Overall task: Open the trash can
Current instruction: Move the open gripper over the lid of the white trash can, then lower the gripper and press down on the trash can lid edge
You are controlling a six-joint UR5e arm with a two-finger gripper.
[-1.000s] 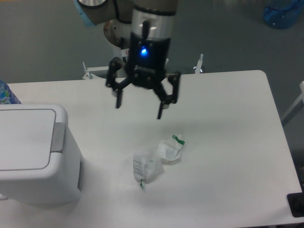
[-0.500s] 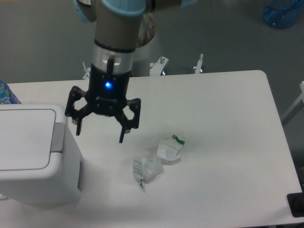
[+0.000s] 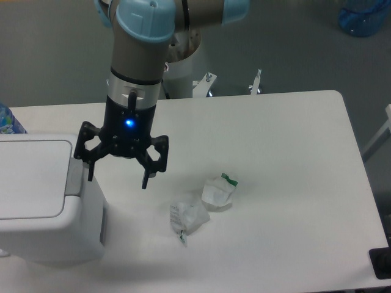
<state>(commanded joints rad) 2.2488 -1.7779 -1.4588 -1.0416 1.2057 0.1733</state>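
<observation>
The trash can (image 3: 46, 201) is a boxy white bin at the left edge of the table, its flat lid (image 3: 30, 178) down and a grey push-button strip (image 3: 74, 176) along the lid's right side. My gripper (image 3: 118, 177) hangs open just right of the bin, fingers pointing down. Its left fingertip (image 3: 91, 174) is right beside the grey strip; whether it touches is unclear. Nothing is between the fingers.
Two crumpled white wrappers (image 3: 219, 191) (image 3: 188, 216) lie on the white table (image 3: 293, 183) to the right of the gripper. A blue bottle top (image 3: 7, 119) shows behind the bin at the far left. The arm's base (image 3: 183, 67) stands at the table's back edge.
The open gripper has swept left across the table from the middle to the bin's right side. It has also come slightly lower. The bin and wrappers have not moved.
</observation>
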